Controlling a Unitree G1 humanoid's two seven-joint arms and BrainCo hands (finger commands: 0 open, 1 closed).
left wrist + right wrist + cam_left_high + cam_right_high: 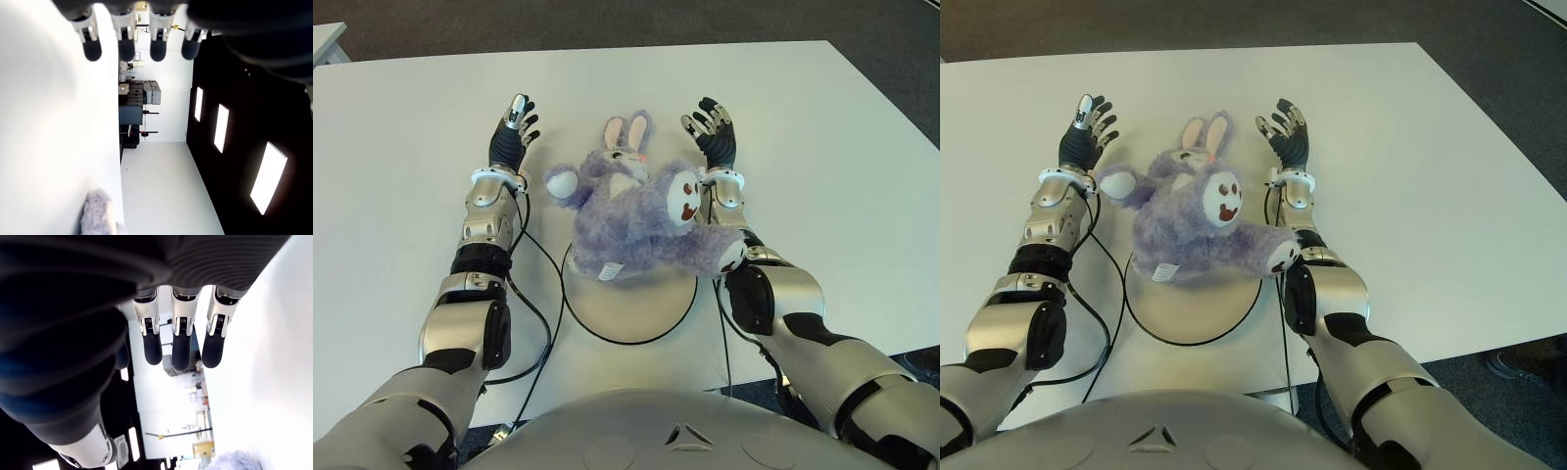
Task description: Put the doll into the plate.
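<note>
A fluffy purple rabbit doll (641, 217) lies on its back across the far part of a round pale plate (631, 308) with a dark rim; its head, ears and one paw reach beyond the rim onto the table. My left hand (513, 134) is held up to the doll's left, fingers spread and holding nothing. My right hand (712, 131) is to the doll's right, also open and apart from the fur. In the left wrist view the straight fingers (126, 48) show, with a bit of purple fur (95, 215) beyond. The right wrist view shows straight fingers (181, 350) too.
The white table (822, 166) spreads wide around the plate. Black cables (536, 323) run along my left forearm and past the plate's left side. Dark floor lies beyond the table's far and right edges.
</note>
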